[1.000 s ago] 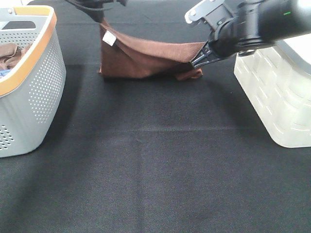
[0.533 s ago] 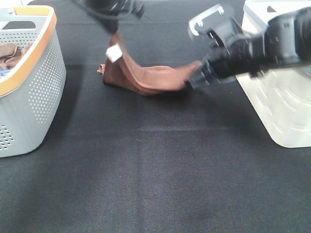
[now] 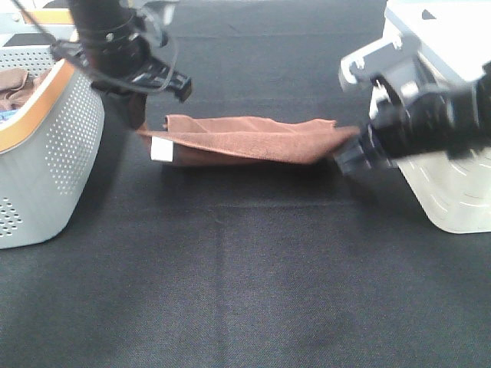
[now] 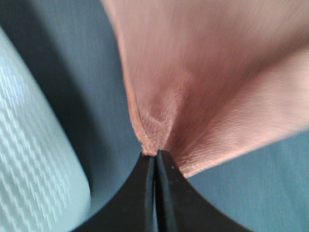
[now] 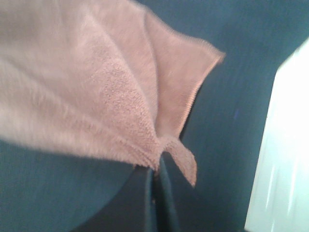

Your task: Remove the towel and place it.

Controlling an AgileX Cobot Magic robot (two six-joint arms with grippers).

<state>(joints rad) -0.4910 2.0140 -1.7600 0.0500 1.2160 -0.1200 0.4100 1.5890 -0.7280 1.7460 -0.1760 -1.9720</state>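
1 towel (image 3: 245, 138), upper centre, stretched above the black worktop (image 3: 245, 291) btwn 2 grippers: left gripper (image 3: 143, 123) and right gripper (image 3: 349, 149) each clamped on a corner. 1 white tag (image 3: 162, 148) (no legible text). 2 baskets: grey basket (image 3: 54, 153) left, white basket (image 3: 453, 184) right.

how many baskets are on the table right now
2: a grey basket with an orange rim at the left edge and a white basket at the right edge. Both are cropped; others may sit outside view.

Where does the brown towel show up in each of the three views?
Exterior high: towel stretched across the upper middle, between the left tool and right tool.
Left wrist: one corner pinched at the closed tips.
Right wrist: the other corner pinched likewise.
Shared landmark: the black table cloth lies under it in all three.
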